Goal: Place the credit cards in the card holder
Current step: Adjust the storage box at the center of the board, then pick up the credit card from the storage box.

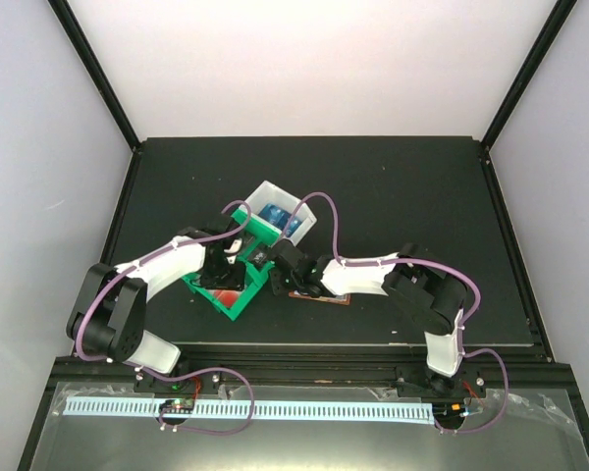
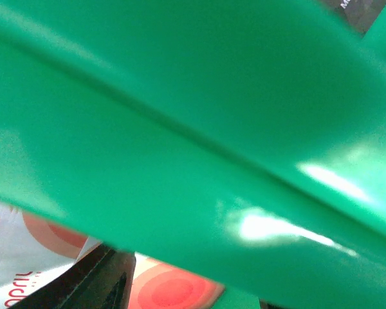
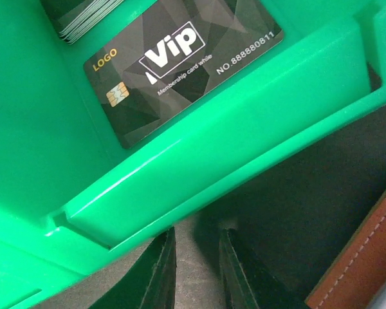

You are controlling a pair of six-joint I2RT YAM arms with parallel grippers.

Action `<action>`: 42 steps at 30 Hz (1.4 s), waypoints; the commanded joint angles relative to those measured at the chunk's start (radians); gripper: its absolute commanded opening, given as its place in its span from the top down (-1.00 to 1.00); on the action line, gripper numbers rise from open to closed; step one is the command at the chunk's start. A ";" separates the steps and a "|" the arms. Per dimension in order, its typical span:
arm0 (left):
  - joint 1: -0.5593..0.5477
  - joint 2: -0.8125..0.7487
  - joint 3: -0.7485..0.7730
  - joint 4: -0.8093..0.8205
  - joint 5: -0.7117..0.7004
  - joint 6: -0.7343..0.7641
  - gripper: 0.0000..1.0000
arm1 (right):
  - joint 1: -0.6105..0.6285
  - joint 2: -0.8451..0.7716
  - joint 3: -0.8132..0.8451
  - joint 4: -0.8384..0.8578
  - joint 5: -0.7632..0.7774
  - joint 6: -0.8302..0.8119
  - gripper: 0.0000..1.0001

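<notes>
From above, your left gripper (image 1: 226,268) dips into the green tray (image 1: 234,306), and your right gripper (image 1: 287,263) sits at the tray's three o'clock. The card holder (image 1: 319,296) lies at five o'clock, partly under that arm. On the left wrist view the tray wall fills the picture, with red-and-white cards (image 2: 174,290) at six o'clock. You cannot tell how those jaws stand. On the right wrist view the fingers (image 3: 161,270) are narrowly parted and empty, and a black card (image 3: 180,64) lies at twelve o'clock. You seem to be picking a card; next, pinch just one.
</notes>
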 commanded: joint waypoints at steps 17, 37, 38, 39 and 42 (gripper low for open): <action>0.015 -0.043 0.000 -0.018 0.169 0.024 0.17 | -0.002 0.003 0.022 0.066 -0.065 0.011 0.56; 0.015 -0.123 -0.015 -0.058 0.365 0.040 0.25 | -0.001 0.011 0.026 0.058 -0.068 0.018 0.56; 0.015 -0.127 -0.017 -0.055 0.377 0.036 0.25 | -0.002 0.011 0.026 0.057 -0.067 0.018 0.56; 0.015 -0.130 -0.017 -0.053 0.387 0.034 0.25 | -0.001 0.009 0.025 0.058 -0.066 0.018 0.56; 0.015 -0.134 -0.018 -0.053 0.406 0.024 0.25 | -0.001 0.008 0.026 0.057 -0.061 0.019 0.56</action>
